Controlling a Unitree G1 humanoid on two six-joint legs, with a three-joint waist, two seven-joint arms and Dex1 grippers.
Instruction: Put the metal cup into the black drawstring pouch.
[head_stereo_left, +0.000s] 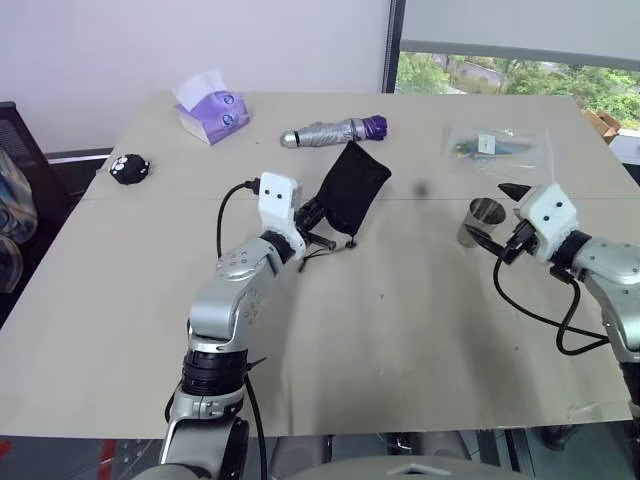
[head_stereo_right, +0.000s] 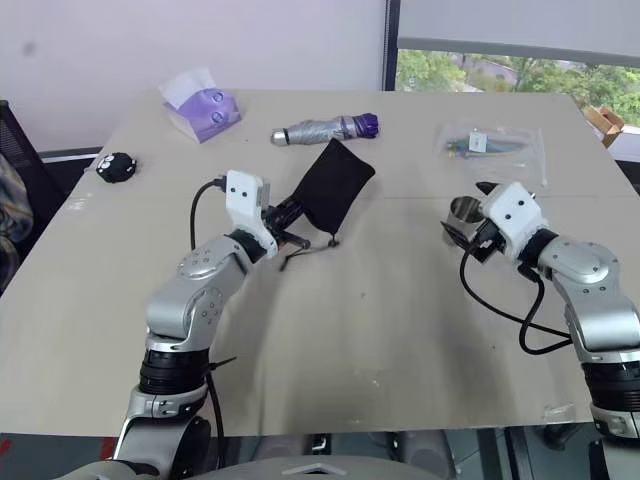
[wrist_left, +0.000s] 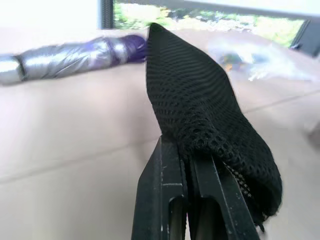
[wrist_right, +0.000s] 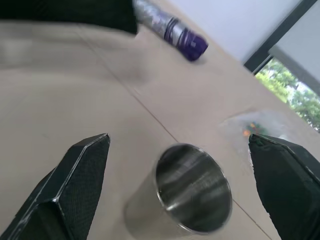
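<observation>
Gripping one end of the small soft black mesh drawstring pouch (head_stereo_left: 351, 187), the left claw (head_stereo_left: 318, 226) is clenched on the fabric and holds it lifted, tilted up above the beige surface (head_stereo_left: 380, 330). Just beyond the pouch lies the folded silver umbrella with a purple end (head_stereo_left: 333, 131). Well to the pouch's right, the small shiny steel cup (head_stereo_left: 482, 222) stands upright between the spread fingers (wrist_right: 75, 180) of the released right claw (wrist_right: 190, 185), untouched.

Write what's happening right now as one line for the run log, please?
left end effector: shut on black drawstring pouch, lifted | right end effector: open, straddling metal cup | cup: upright on table, not in pouch
</observation>
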